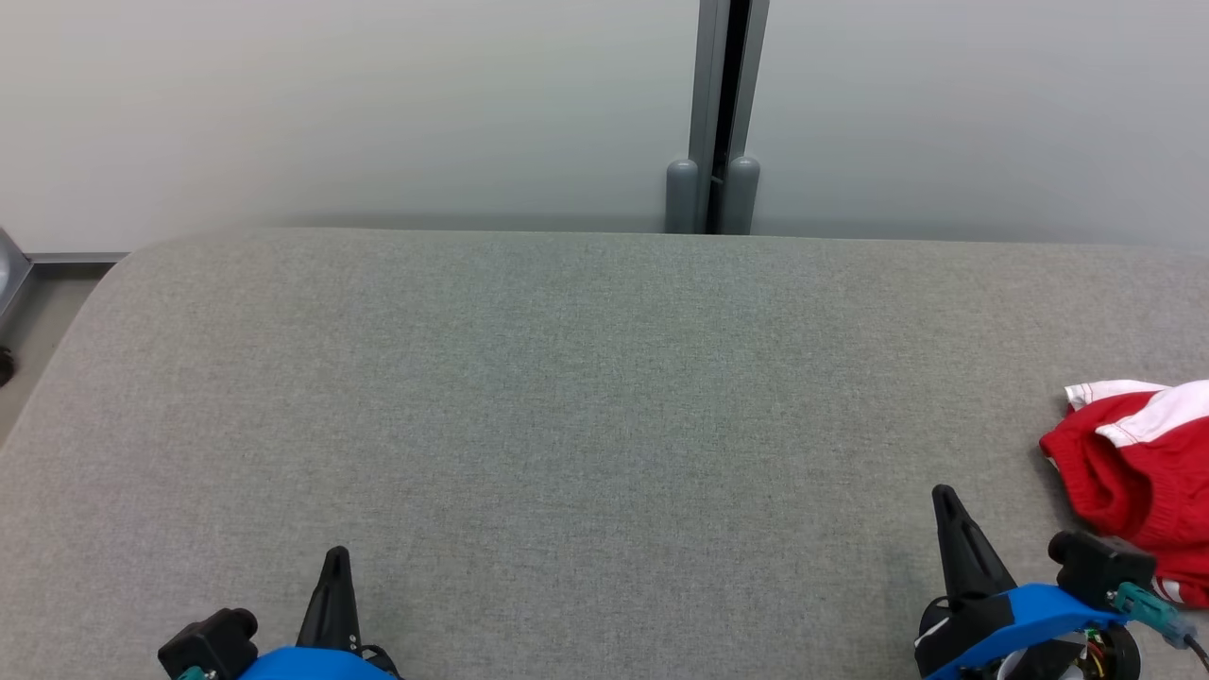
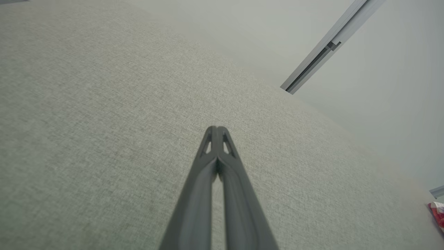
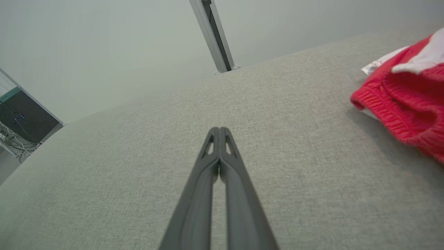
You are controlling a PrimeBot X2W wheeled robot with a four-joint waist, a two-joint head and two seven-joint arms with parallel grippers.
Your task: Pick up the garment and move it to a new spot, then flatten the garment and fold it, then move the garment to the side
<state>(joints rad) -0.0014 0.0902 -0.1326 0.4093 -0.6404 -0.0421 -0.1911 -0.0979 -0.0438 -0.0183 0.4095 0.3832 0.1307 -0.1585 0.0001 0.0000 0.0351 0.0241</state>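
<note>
A crumpled red and white garment (image 1: 1133,472) lies at the right edge of the grey padded table (image 1: 586,397). In the right wrist view the garment (image 3: 406,100) sits to the right of my fingers, apart from them. My right gripper (image 1: 945,501) hovers at the lower right, just left of the cloth, shut with nothing between its tips (image 3: 219,130). At the lower left my left gripper (image 1: 335,557) is shut and empty too, its tips (image 2: 216,129) pressed together over bare fabric. A sliver of the garment (image 2: 437,213) shows at the far right of the left wrist view.
A pale wall stands behind the table, with a grey vertical post (image 1: 723,113) at the back centre. The table's rounded left corner (image 1: 113,274) drops to the floor. A dark cabinet with cables (image 3: 24,121) is off to the left.
</note>
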